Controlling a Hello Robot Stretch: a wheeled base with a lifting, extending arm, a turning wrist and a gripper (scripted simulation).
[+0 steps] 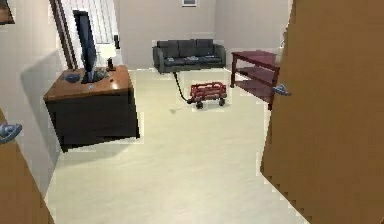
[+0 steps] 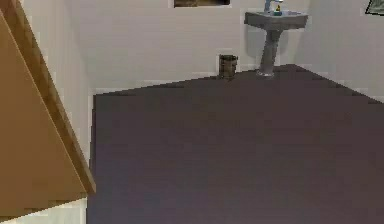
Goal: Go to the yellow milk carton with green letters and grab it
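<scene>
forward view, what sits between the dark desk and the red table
A red wagon stands between the desk and the red table, in the forward view.

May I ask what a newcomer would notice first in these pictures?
A red wagon sits mid-floor in the forward view, before a dark sofa at the far wall; a desk with a monitor stands at the left. In the arm side view, a pedestal sink stands upper right, a small bin left of it.
</scene>
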